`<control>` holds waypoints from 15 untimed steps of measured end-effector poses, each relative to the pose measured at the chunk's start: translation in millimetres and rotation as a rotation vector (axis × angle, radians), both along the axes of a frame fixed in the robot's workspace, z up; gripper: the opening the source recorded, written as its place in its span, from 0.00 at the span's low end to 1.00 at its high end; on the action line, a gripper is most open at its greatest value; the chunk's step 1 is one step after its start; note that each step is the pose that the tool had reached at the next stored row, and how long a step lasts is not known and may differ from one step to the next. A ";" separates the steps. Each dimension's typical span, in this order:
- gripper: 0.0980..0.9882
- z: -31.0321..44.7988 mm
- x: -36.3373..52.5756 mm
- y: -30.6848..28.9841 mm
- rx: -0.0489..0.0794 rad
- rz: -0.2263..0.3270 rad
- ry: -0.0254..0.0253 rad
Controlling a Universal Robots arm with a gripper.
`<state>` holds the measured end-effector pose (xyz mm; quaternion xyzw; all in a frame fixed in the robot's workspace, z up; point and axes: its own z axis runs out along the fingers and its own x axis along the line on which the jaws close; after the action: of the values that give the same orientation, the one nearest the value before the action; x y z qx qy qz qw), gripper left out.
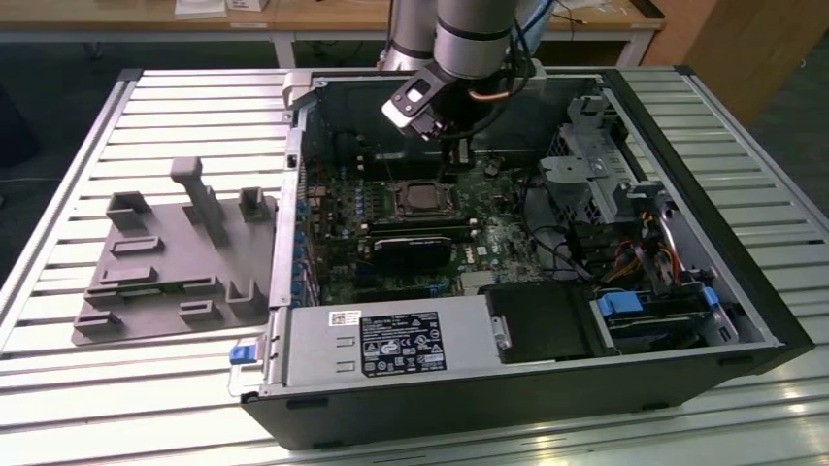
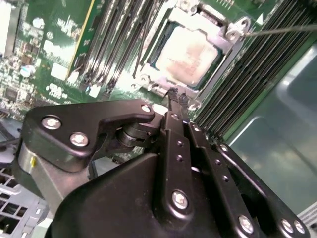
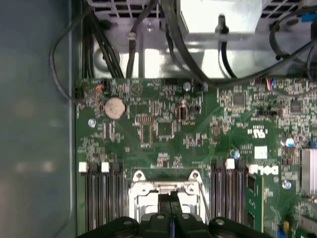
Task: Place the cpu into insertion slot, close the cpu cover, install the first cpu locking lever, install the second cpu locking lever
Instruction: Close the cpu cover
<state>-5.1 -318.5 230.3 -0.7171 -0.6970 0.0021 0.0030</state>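
Starting at nine o'clock in the exterior view, a grey plastic holder block (image 1: 155, 282) rests on the slatted metal worktop (image 1: 78, 146). Next comes the open black computer case (image 1: 739, 320). Inside it, the small flat silver-grey cpu (image 1: 421, 198) lies in the square black-rimmed insertion slot (image 2: 154, 63). The thin silver frame cpu cover (image 2: 229, 30) lies down around it. The black tool (image 1: 453, 165) hangs just above, pressed together, holding nothing I can see. The cpu is at seven o'clock from the tool, very near.
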 end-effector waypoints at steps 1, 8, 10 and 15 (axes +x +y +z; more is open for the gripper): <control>0.00 -0.1 -2.6 0.0 0.000 0.000 -0.0027; 0.00 -2.4 -20.7 0.0 0.000 0.000 -0.0387; 0.00 -3.2 -25.4 0.0 0.000 0.000 -0.0405; 0.00 -7.2 -28.6 -0.7 0.000 0.000 -0.0406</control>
<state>-33.7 -319.2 223.1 -0.7170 -0.6969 -0.0124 -0.0111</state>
